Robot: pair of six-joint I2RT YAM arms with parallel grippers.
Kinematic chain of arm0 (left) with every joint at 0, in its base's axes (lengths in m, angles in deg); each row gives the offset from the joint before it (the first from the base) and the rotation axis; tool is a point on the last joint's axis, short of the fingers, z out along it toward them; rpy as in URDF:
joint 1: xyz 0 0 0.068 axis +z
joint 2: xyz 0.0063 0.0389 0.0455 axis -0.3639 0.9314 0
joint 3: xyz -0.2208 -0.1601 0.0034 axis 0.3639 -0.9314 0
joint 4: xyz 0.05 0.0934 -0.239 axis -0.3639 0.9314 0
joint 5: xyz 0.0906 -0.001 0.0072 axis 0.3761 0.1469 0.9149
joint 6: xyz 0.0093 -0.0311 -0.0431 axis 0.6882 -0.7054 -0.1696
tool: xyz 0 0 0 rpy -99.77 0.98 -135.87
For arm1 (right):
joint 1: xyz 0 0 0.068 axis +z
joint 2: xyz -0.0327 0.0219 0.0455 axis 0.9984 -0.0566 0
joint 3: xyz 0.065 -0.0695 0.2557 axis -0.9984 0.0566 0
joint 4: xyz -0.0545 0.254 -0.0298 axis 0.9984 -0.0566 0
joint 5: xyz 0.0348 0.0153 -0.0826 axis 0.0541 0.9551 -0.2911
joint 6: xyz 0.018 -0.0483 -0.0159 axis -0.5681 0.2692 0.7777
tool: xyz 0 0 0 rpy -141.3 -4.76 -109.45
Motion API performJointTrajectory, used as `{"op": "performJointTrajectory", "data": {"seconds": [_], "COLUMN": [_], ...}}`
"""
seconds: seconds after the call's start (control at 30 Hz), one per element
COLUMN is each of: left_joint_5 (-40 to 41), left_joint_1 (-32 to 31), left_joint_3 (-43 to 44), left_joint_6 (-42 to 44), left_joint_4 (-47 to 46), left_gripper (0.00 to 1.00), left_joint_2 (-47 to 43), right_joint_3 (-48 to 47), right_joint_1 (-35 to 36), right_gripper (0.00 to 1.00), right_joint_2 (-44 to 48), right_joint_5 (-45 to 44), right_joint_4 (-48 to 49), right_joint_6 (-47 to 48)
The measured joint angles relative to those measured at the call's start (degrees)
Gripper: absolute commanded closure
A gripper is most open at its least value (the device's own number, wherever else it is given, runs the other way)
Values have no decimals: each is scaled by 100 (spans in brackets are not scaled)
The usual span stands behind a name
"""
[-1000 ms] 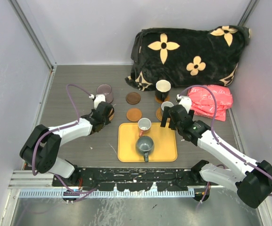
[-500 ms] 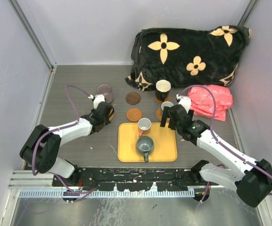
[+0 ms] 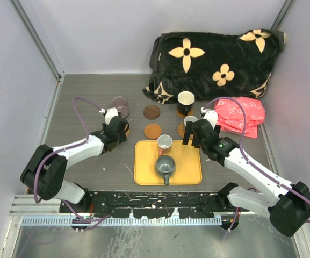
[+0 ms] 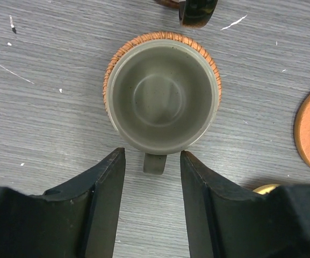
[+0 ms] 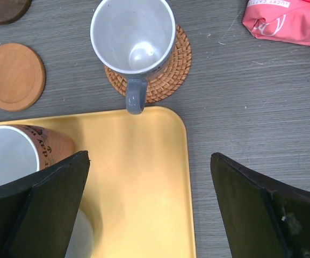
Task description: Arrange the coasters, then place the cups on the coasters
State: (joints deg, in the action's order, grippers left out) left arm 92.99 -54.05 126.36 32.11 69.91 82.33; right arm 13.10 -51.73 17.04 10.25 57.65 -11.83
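Note:
The small olive cup stands upright on a woven wicker coaster. My left gripper is open, its fingertips either side of the cup's handle without touching it. My right gripper hangs wide open over the yellow tray, holding nothing. Just beyond it a grey cup sits on a wicker coaster. An orange-brown cup with a white inside and a second grey cup stand on the tray. Bare orange-brown and dark brown coasters lie mid-table.
A purple cup stands beyond my left gripper. A black cup stands at the edge of the black flowered blanket at the back. A pink packet lies right of my right gripper.
My left gripper has opened and let go of the olive cup's handle, leaving the cup on the wicker coaster. The right arm has not moved.

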Motion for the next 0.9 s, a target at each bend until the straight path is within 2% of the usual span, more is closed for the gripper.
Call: {"op": "performJointTrajectory", "data": {"seconds": [0.53, 0.73, 0.9], "left_joint_5": [302, 529, 822], "left_joint_1": [-223, -632, -1370], "left_joint_3": [273, 525, 782], "left_joint_6": [-4, -164, -531], "left_joint_4": [671, 1272, 1838], "left_gripper": [49, 49, 49], "left_joint_2": [-741, -1384, -1709], "right_joint_3": [0, 0, 0], "right_joint_1": [0, 0, 0], "right_gripper": [0, 0, 0], "right_joint_2": [4, 59, 120], "right_joint_5": [-2, -4, -4], "right_joint_4": [2, 2, 4], "right_joint_6": [0, 2, 2]}}
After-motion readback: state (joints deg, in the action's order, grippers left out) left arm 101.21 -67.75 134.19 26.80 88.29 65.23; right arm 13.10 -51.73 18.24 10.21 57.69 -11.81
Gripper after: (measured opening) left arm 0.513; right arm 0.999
